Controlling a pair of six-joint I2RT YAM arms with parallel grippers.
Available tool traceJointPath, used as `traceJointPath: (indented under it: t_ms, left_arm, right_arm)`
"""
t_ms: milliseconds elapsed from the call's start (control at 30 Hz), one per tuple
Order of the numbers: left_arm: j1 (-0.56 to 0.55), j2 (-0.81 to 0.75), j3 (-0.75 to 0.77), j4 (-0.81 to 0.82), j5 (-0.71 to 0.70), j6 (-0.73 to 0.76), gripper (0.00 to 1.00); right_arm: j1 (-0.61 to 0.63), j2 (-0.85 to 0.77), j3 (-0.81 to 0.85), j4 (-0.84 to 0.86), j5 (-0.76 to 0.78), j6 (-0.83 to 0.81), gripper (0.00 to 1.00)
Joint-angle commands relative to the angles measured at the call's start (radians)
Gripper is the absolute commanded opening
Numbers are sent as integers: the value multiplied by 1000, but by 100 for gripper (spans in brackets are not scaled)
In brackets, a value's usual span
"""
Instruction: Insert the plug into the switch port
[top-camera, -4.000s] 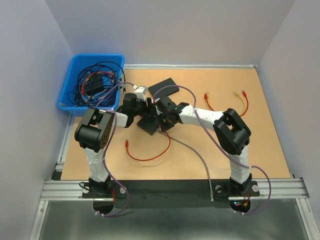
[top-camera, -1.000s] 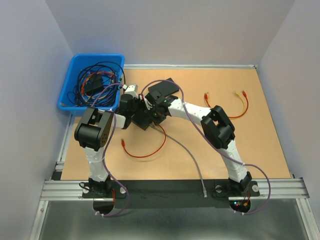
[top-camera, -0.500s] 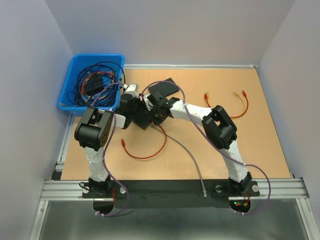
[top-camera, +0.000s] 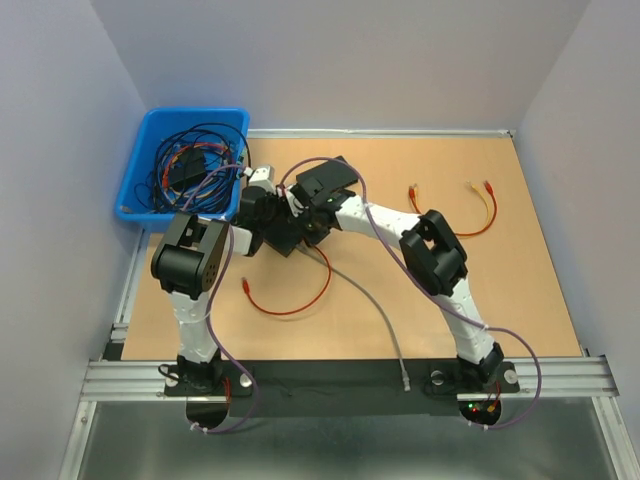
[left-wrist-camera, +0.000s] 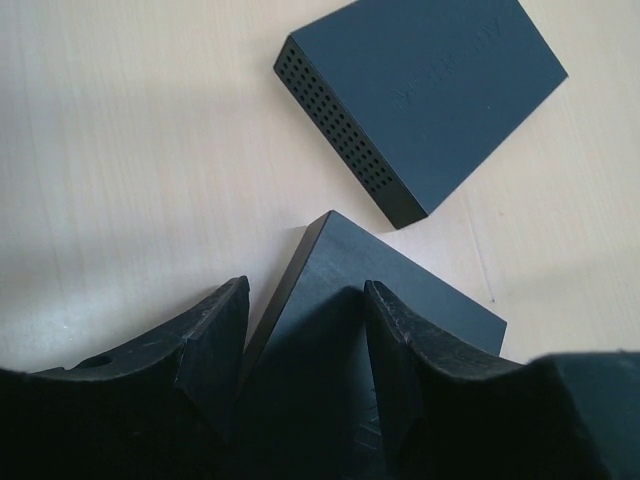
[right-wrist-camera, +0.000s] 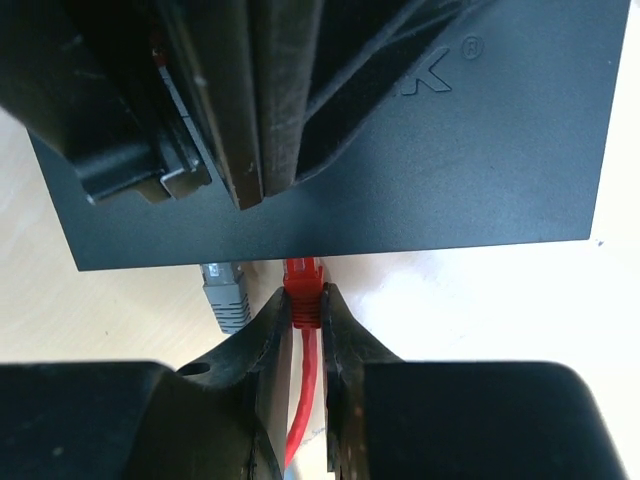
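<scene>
- Where the tan wooden surface (top-camera: 520, 300) meets its near edge, a thin grey cable (top-camera: 372, 305) starts right of the middle. It runs away toward the left of centre.
- A thin red cable (top-camera: 300, 306) lies in a loop in the left half, between the near edge and the two grippers. One loose end points toward the far edge.
- Left of the surface's centre is the flat black plastic network switch (right-wrist-camera: 480, 170).
- The right gripper (right-wrist-camera: 303, 305) is clamped on the red plug (right-wrist-camera: 303, 283), with a finger pressed to each of its sides. The plug's tip meets the side face of the network switch; I cannot tell whether it is seated in a port.
- Just beside the red plug, on its left in the right wrist view, a grey plug (right-wrist-camera: 225, 295) touches the same face.
- The left gripper (left-wrist-camera: 305, 295) grips the network switch from the opposite side. Its fingers are closed against the switch, and a corner of the switch shows between them.
- Beyond that corner lies a second black box with a perforated side (left-wrist-camera: 420, 100). It is apart from the switch and nearer the far edge.
- A short orange cable (top-camera: 416, 203) and a short yellow cable (top-camera: 484, 210) lie in the right half, toward the far edge.
- A blue plastic bin (top-camera: 132, 195) stands on the far-left corner and holds a tangle of dark cables (top-camera: 195, 165).
</scene>
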Motion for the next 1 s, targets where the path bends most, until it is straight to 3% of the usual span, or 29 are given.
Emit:
traceJointPath:
  t_ms: [0, 267, 400, 633, 800, 967]
  left_arm:
    - [-161, 43, -52, -243, 291, -162, 58]
    - [-165, 11, -103, -241, 265, -208, 58]
    - [-164, 6, -103, -247, 248, -210, 58]
    - [-141, 14, -85, -267, 230, -208, 58]
    - [-125, 6, -80, -275, 216, -207, 59]
    - [-122, 12, -30, -329, 199, -175, 58]
  right_arm:
    - [3, 15, 221, 691, -1, 68, 1]
    - [4, 75, 329, 734, 9, 90, 0]
    - [3, 48, 272, 737, -15, 93, 0]
    - [4, -149, -85, 788, 31, 67, 5]
    - [4, -314, -385, 885, 97, 94, 18]
    - [3, -417, -521, 899, 131, 107, 36]
